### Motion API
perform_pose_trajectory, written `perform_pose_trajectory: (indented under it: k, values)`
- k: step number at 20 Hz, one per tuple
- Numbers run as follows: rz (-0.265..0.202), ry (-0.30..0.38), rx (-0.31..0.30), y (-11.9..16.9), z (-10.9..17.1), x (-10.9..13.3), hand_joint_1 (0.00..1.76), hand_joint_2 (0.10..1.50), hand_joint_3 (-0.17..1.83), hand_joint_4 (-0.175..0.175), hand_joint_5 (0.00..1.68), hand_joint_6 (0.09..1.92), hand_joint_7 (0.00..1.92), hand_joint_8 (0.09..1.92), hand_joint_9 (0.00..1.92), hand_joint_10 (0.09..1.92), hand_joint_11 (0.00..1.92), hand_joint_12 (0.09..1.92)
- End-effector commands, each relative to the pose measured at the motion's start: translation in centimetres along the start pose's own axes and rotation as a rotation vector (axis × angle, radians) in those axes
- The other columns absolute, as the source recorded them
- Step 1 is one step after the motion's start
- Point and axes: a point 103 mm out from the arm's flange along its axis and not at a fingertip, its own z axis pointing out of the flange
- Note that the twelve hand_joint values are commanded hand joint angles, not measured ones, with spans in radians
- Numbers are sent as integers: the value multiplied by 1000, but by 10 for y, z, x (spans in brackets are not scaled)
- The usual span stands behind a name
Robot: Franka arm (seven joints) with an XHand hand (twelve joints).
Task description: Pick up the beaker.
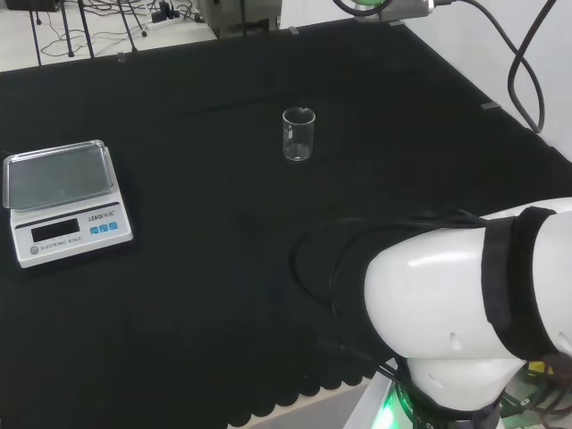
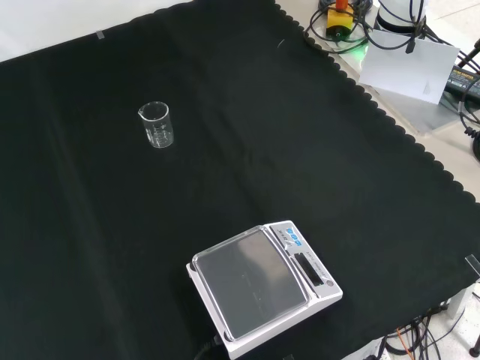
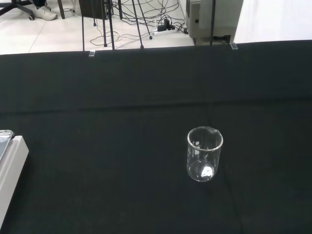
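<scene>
Beaker stood upright and apart on the black cloth, ahead of the wrist camera, scale well off. Hand's state: cannot tell. Best approach level, closing around mid-wall.

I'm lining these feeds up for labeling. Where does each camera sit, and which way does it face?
Head view: behind and above the arm's base, looking over the white arm link at the beaker and scale.
Front view: opposite side, looking down on the black cloth; base cabling at top right.
Wrist view: at the wrist, facing the beaker close up.
All three share the upright beaker, standing apart from the scale.
</scene>
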Motion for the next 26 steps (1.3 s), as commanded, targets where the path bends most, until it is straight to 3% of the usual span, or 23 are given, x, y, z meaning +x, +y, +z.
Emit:
perform_pose_trajectory:
  k: [1,4,7,13,17,26]
  values:
    - [-4,-8,-7,4,1,4,665,753,126,27,49,87,147,330,113,825,0,1139]
    - [-19,1,-11,14,3,9,649,771,131,12,58,87,92,595,131,858,0,1170]
    - [-59,-2,-34,23,11,-3,651,773,131,11,54,87,73,646,132,862,0,1175]
    - [-63,75,5,73,73,-75,680,768,129,19,3,87,15,647,110,859,0,1173]
    - [-65,119,38,112,119,-104,696,768,130,21,0,87,0,642,94,861,0,1167]
    - [-99,173,100,189,200,-106,713,771,132,22,0,87,0,613,78,866,0,1160]
